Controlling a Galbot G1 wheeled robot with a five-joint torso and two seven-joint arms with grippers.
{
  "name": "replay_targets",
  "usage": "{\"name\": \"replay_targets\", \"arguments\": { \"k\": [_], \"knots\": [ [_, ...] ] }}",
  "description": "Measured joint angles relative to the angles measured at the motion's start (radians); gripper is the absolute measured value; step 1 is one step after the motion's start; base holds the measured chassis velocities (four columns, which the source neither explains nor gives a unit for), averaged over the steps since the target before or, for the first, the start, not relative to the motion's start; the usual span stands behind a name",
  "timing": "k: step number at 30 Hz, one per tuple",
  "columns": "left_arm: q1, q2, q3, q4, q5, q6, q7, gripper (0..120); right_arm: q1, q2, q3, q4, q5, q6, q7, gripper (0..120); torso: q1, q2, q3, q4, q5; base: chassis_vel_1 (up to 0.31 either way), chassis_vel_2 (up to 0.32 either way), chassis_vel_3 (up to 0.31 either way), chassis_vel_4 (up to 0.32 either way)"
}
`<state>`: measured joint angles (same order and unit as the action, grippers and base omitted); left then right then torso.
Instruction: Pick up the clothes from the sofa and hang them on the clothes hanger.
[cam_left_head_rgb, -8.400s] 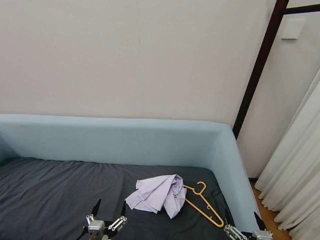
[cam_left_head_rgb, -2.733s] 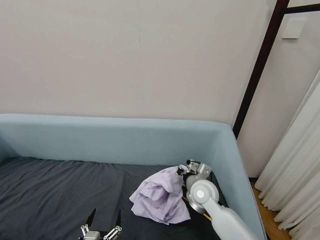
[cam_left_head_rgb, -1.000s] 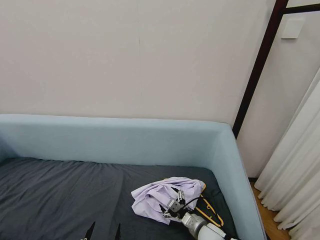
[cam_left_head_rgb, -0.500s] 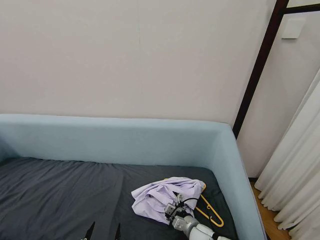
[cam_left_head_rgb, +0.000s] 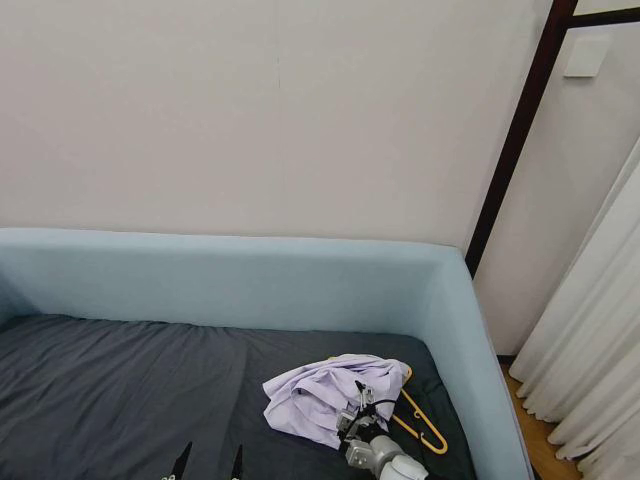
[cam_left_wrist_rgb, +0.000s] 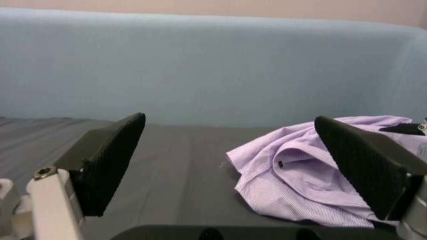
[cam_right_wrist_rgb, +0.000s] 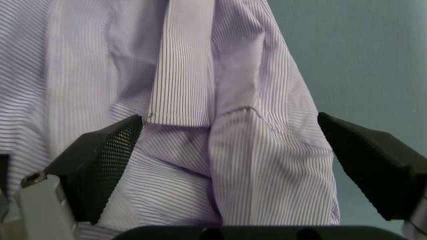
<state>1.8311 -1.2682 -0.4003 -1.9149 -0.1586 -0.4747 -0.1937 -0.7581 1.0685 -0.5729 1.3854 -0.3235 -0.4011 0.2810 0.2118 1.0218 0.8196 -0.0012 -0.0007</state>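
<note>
Head view: finds the lilac shirt crumpled at lower centre-right on the sofa, partly over the yellow hanger. Puts the right gripper at its lower edge and the left gripper at the bottom edge.
Left wrist view: shows jaws spread wide, with the shirt beyond.
Right wrist view: shows jaws wide, with the shirt close ahead.

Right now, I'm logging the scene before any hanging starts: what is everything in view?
sofa: one, light blue back and side, along the wall
seat: one, dark grey, inside the sofa
shirt: one, lavender striped, crumpled near the seat's right end
clothes hanger: one, yellow, on the seat, partly under the shirt
curtain: one, white, far right
door frame: one, dark, right of the sofa
wall plate: one, white, upper right
left end effector: one, open, well above the seat, apart from the shirt
right end effector: one, open, at the shirt's near edge
</note>
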Motion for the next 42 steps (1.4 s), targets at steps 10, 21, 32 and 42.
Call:
{"name": "replay_targets", "arguments": {
  "k": [10, 21, 32, 42],
  "knots": [
    [-0.003, -0.003, 0.000, 0.010, -0.005, -0.010, 0.006, 100, -0.007, 0.030, -0.015, 0.001, -0.059, 0.027, -0.026, 100, 0.000, 0.000, 0.000, 0.0001, 0.0001, 0.000, 0.000, 0.000, 0.000],
    [-0.002, -0.005, -0.004, 0.013, -0.014, -0.018, 0.008, 100, 0.012, 0.040, -0.045, -0.011, 0.058, -0.023, -0.016, 84, 0.000, 0.000, 0.000, 0.0001, 0.0001, 0.000, 0.000, 0.000, 0.000],
    [0.002, -0.018, 0.001, 0.019, -0.014, -0.032, 0.020, 100, 0.013, 0.069, -0.022, -0.074, 0.090, -0.040, -0.003, 41, 0.000, 0.000, 0.000, 0.0001, 0.0001, 0.000, 0.000, 0.000, 0.000],
    [-0.007, -0.011, 0.002, 0.022, -0.018, -0.033, 0.021, 100, 0.011, 0.064, -0.014, -0.070, 0.133, -0.059, 0.016, 5, 0.000, 0.000, 0.000, 0.0000, 0.0002, 0.000, 0.000, 0.000, 0.000]
  ]
}}
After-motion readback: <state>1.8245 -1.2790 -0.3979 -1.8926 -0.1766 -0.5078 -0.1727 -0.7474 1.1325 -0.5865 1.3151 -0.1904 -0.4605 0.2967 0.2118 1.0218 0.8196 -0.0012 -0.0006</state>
